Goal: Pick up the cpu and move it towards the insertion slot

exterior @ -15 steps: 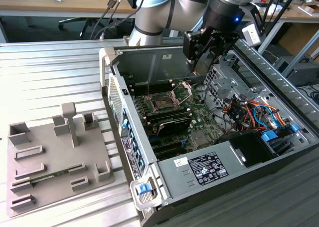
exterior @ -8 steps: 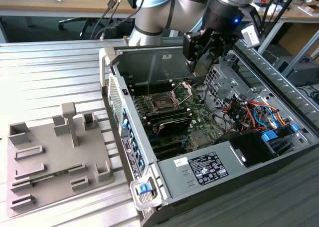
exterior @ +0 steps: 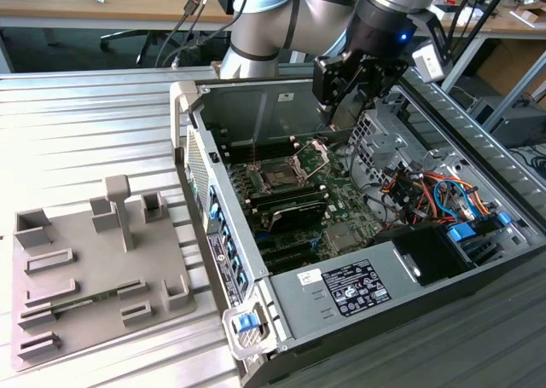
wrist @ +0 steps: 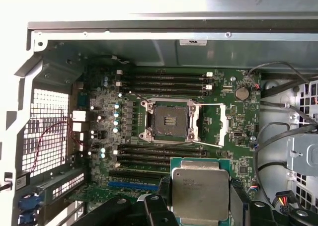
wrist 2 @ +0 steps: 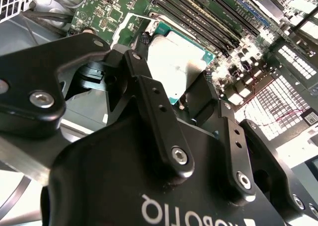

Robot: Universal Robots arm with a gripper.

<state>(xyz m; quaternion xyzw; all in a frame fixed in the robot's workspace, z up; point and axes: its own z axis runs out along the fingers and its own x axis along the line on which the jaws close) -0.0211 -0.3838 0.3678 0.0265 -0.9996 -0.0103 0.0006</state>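
Pickup appears complete: the cpu (wrist: 200,192) is off any support and clenched between the fingers (wrist 2: 158,120) of the claw (wrist: 198,206), its pale metal lid plain in both wrist views. The claw (exterior: 341,85) hangs inside the open computer case (exterior: 281,328), above the motherboard (exterior: 337,209) and towards the case's back wall. In the first wrist view the chip sits level, with its green edge showing round the lid.

Transfer is judged partly done. The insertion slot (wrist: 171,121) lies open, dark centre exposed, and its hinged bracket (wrist: 218,124) is swung aside. The chip is near the slot but not over it; a bank of long black memory slots (wrist: 149,154) lies between the two in the first wrist view. Remaining work, on this evidence, is to close that gap.

Surroundings: a second bank of memory slots (wrist: 164,82) runs on the slot's other side. Loose cables (exterior: 426,192) and a drive cage (exterior: 380,136) crowd the case towards the exterior view's right, beside the claw. A grey fixture tray (exterior: 94,269) sits on the ribbed worktop (exterior: 85,124), well apart from the case. Nothing visible covers the socket itself.
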